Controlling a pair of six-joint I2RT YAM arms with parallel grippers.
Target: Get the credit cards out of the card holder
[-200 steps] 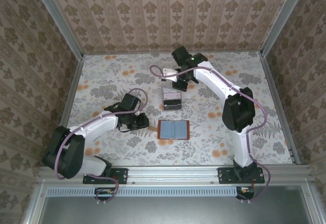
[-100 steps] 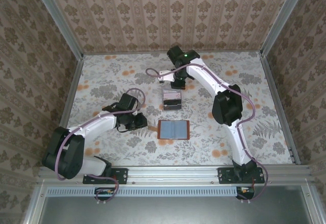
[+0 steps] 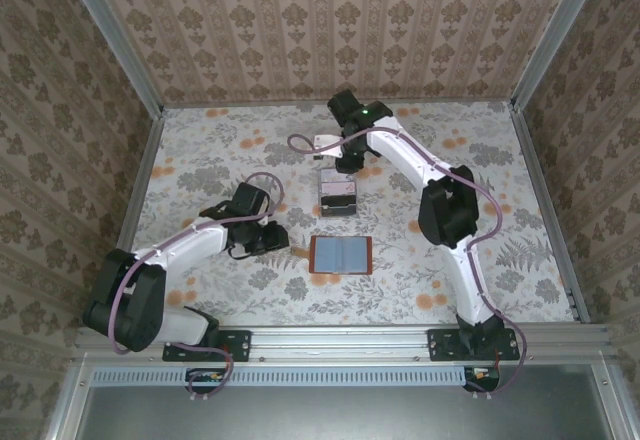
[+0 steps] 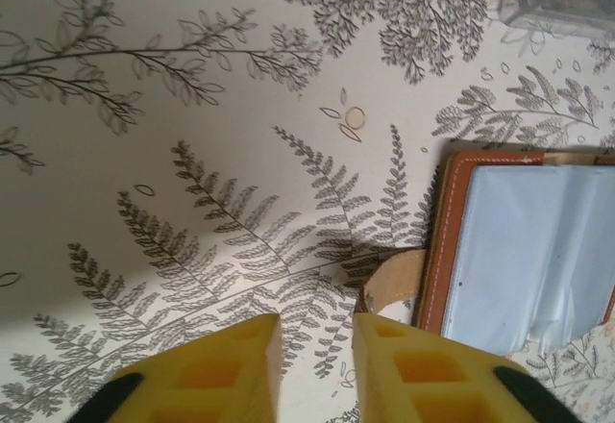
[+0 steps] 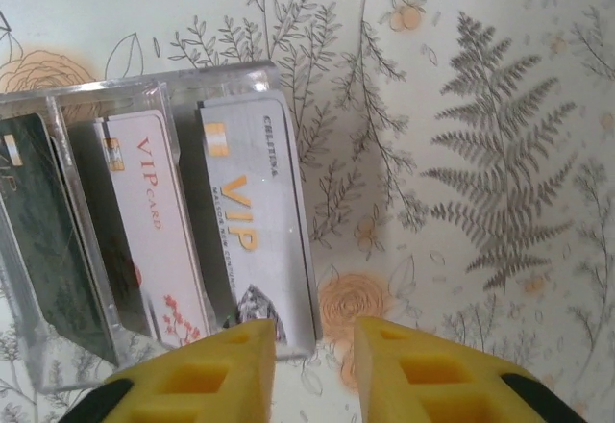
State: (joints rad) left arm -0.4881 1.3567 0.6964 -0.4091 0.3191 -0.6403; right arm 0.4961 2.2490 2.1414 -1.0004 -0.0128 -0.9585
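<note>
Left claw, change: The left gripper [image 3: 276,241] sits a shade farther back from the card holder [image 3: 340,255] than a second ago. Its yellow fingers [image 4: 235,365] stand slightly apart, with nothing between them.
Right claw, change: The right arm's elbow has swung leftward, and the right gripper [image 3: 343,165] has shifted left with it. Its fingers [image 5: 226,370] are parted by a narrow gap, gripping nothing.
Unmoved: The card holder and the clear tray [image 3: 338,196] lie where they were on the floral table [image 3: 200,160].
Card holder: It lies open and flat, just ahead and to the right of the left claw's fingertips. It has a reddish-brown leather rim with pale stitching and a glossy grey-blue pocket panel.
Credit cards: Three sit in the tray's slots, ahead and to the left of the right claw. From left, they are a dark card [image 5: 43,240], a white "VIP card" [image 5: 154,221] and a grey "VIP" card [image 5: 252,231], which is nearest the fingertips.
</note>
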